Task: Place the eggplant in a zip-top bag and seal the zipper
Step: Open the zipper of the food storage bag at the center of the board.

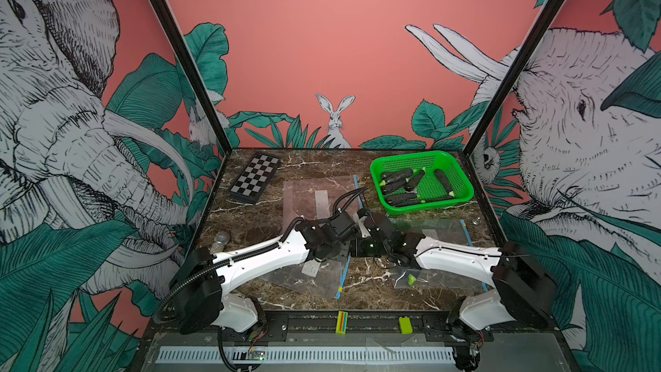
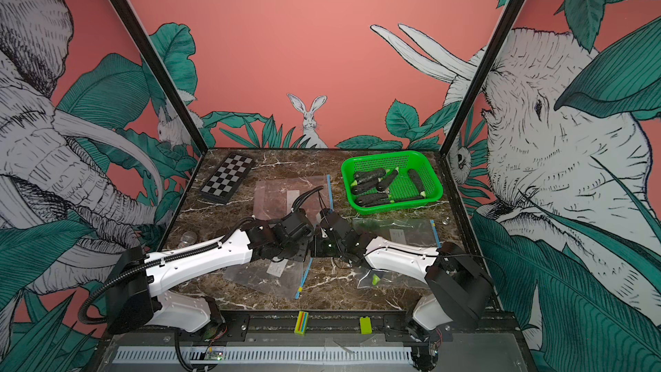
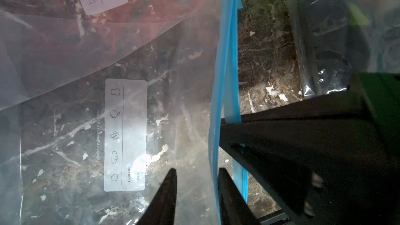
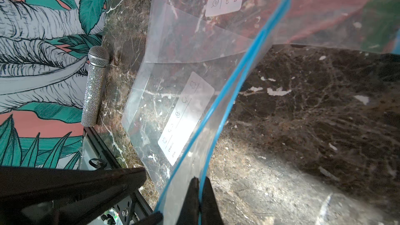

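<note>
Several dark eggplants (image 1: 397,176) with green stems lie in a green basket (image 1: 411,157) at the back right. One more eggplant (image 1: 411,279) lies inside a clear bag near the front right. An empty zip-top bag (image 1: 322,277) with a blue zipper (image 3: 225,61) lies flat in the front middle. In the right wrist view my right gripper (image 4: 201,179) is shut on that blue zipper (image 4: 238,76) edge. My left gripper (image 3: 198,170) is open right beside it. The clear bag film lies between its fingers, and the zipper strip runs along one finger (image 3: 225,182).
Two more clear bags (image 1: 318,191) (image 1: 440,234) lie behind the arms. A folded chessboard (image 1: 254,182) sits at the back left and a glittery microphone (image 4: 95,87) lies along the left edge. Small coloured blocks (image 1: 341,322) sit on the front rail.
</note>
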Motion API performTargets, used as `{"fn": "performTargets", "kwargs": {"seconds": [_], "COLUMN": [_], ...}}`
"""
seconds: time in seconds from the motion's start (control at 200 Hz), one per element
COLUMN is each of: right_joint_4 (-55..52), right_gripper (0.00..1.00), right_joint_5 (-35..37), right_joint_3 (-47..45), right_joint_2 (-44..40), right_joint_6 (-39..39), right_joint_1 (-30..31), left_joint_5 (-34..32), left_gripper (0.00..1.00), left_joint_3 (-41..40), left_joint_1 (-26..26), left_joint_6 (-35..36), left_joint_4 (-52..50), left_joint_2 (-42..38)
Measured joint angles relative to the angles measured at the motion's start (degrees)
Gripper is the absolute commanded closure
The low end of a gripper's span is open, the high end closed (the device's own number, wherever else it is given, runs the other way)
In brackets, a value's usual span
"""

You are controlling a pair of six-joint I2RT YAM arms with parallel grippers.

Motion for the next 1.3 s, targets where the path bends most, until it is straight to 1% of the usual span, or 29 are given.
{"fn": "performTargets", "kwargs": {"seconds": [0.05,0.09,0.42,0.51,0.585,0.635,0.85,0.9,0.975,1.12,1.3], "right_joint_4": [-0.46,-0.98,-3.67,-4.48,-4.90,-5.31,-8.76,-9.64,-10.38,-12.28,-15.50], "right_gripper": [1.00,1.00,1.00,1.00,1.00,1.00,1.00,0.96,0.85,0.70,0.63], "right_joint_5": [0.15,0.22,1.20,1.31,1.46,1.62,1.81,1.70,1.53,1.49,0.46], "right_joint_3": [0.00,0.00,0.15,0.83,1.27,1.53,3.34,4.20,5.05,5.42,5.49], "right_joint_2": [-0.17,-0.39,-5.09,-5.22,-5.38,-5.49,-5.88,-5.88,-6.05,-7.76,-12.24], "right_joint_6": [0.00,-0.02,-0.46,-0.61,-0.74,-0.92,-2.05,-2.43,-2.82,-3.50,-4.31], "right_joint_1": [0.15,0.31,0.87,0.87,0.87,0.87,0.87,0.87,0.87,0.83,-0.96], "left_joint_5": [0.02,0.02,0.09,0.09,0.02,-0.20,-1.33,-1.51,-1.86,-2.73,-3.61], "left_gripper": [0.71,0.73,0.71,0.81,0.94,1.00,1.00,1.00,1.00,1.00,1.00], "left_joint_3": [0.00,0.00,0.00,0.00,0.00,0.00,1.64,2.69,4.02,5.25,7.98], "left_joint_1": [0.00,0.00,0.00,0.00,0.00,-0.02,-0.02,-0.02,-0.04,-0.13,-0.13], "left_joint_6": [-0.07,0.04,0.15,0.22,0.00,0.20,0.15,0.09,-0.26,-1.42,-2.86], "left_joint_4": [0.00,0.00,0.00,-0.02,-0.15,-0.55,-5.18,-6.54,-8.37,-11.52,-15.67], "left_joint_2": [0.00,0.00,0.00,0.00,0.00,-0.02,-1.60,-2.29,-3.80,-7.69,-10.69]}}
